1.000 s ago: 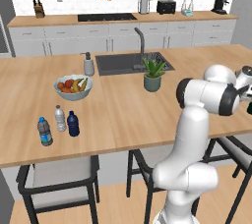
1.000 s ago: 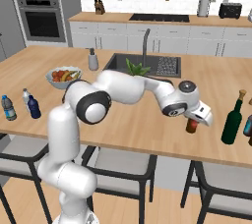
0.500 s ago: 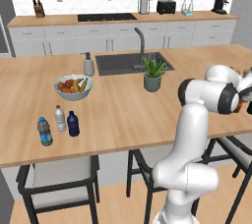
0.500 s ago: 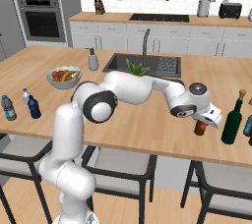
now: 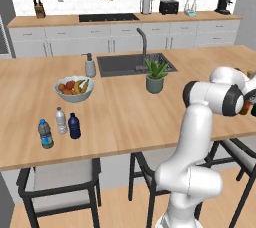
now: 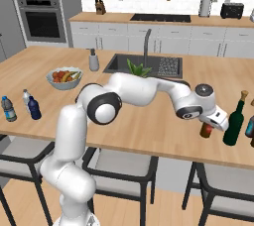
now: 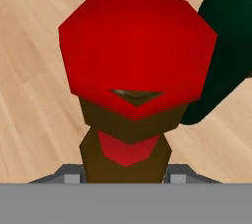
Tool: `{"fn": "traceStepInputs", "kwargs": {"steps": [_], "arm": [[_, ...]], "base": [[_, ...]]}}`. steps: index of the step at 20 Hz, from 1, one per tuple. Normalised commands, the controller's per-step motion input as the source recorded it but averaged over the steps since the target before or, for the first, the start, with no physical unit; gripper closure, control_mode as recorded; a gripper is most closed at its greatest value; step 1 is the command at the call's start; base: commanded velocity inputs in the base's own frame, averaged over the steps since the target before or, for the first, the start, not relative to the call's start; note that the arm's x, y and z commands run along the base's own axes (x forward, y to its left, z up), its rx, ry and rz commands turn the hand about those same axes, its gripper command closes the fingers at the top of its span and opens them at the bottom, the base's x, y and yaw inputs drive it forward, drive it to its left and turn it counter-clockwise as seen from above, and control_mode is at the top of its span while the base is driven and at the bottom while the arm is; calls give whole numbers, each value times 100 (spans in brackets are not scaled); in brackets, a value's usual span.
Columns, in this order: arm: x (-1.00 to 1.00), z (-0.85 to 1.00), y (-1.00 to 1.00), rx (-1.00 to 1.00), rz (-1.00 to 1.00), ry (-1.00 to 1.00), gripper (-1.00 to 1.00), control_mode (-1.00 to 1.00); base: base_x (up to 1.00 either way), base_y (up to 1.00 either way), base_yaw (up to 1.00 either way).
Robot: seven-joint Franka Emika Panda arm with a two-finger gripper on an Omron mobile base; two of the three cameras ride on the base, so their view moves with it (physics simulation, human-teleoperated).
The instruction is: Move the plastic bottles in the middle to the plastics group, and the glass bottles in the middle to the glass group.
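Note:
My gripper (image 6: 212, 123) is shut on the amber-brown glass bottle (image 6: 205, 132) with a red label, low over the counter's right end. In the hand view the red label (image 7: 135, 56) looms large, the brown neck runs down into my gripper (image 7: 125, 178), and the tall dark green bottle (image 7: 224, 56) stands just right of it. From the right base view the green bottle (image 6: 234, 120) stands a short way right of the held bottle. The navy-blue plastic bottle (image 5: 74, 126) stands at the left end beside two clear water bottles (image 5: 60, 120), (image 5: 45, 134). The held bottle (image 5: 246, 108) also shows at the left base view's right edge.
Another dark bottle (image 6: 250, 127) pokes in at the counter's far right edge. A fruit bowl (image 5: 74, 89), a soap dispenser (image 5: 90, 65), the sink (image 5: 131, 64) and a potted plant (image 5: 155, 76) sit further back. Stools (image 6: 124, 178) stand under the front edge.
The arm has carried the amber bottle further right and slightly lower, closer to the green bottle. The bottles at the left end have not moved.

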Motion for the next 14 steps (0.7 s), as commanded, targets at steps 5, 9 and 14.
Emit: {"fn": "traceStepInputs", "kwargs": {"steps": [5, 9, 14], "arm": [[-4, -1, -5, 0, -19, 0, 100, -100], [0, -9, -6, 0, -17, 0, 100, -100], [0, -33, -3, 1, -2, 0, 100, -100]], "base": [[0, 0, 0], [0, 0, 0], [0, 0, 0]]}}
